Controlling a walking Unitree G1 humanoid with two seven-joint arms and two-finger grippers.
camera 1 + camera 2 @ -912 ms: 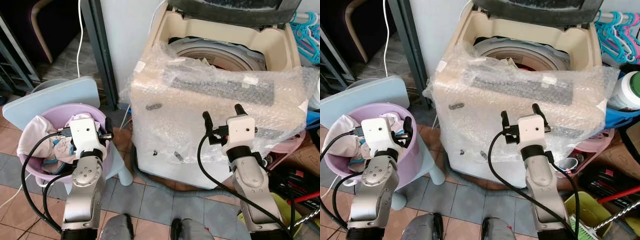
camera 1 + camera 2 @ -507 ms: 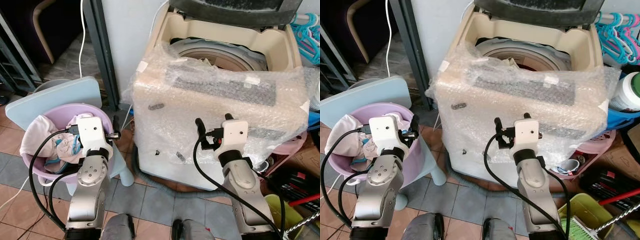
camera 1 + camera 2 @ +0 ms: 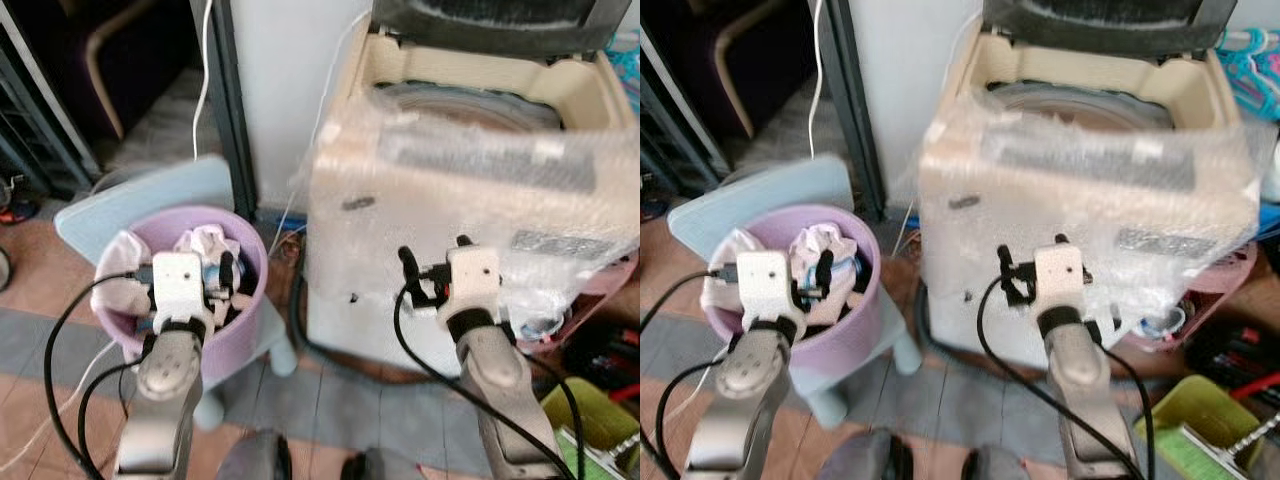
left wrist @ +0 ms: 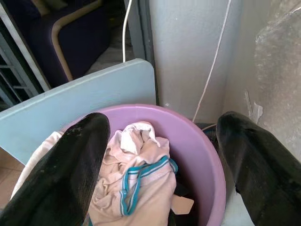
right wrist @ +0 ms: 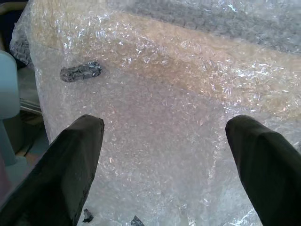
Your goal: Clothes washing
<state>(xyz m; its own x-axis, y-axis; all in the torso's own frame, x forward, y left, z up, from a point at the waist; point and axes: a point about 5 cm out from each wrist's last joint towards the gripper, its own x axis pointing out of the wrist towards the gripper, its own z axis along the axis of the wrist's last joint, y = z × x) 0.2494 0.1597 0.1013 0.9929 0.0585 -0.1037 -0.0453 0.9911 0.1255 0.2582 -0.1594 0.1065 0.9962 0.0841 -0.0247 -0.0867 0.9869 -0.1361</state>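
The round purple plastic tub [image 3: 245,262] sits on a small pale blue plastic chair [image 3: 120,205], just left of the big cream washing machine wrapped in bubble wrap [image 3: 1090,200]. Inside the tub is a heap of crumpled white and pink clothes [image 4: 136,174], one with a teal stripe along its edge. The clothes look soft and bunched up, with a dark gap on the side of the tub closest to the washer.

The left hand [image 3: 215,282] is the nearer one. It hovers right over the tub, and the clothes lie straight ahead of it and a little below. Its two black fingers [image 4: 77,165] are spread wide, with the heap showing between them, and they hold nothing. The heap has no clear long side (it is just a lump), so I think any way of pinching it would do.

The right hand [image 3: 432,262] is up in front of the washer's wrapped front wall, close to the bubble wrap but not pinching it. Its fingers [image 5: 77,165] are spread wide too.

The washer's lid is up and the round drum [image 3: 470,100] is open at the top, behind and above the right hand. I think the next move is for the left hand to go down into the tub and pinch some cloth, then carry it right and up to the drum.
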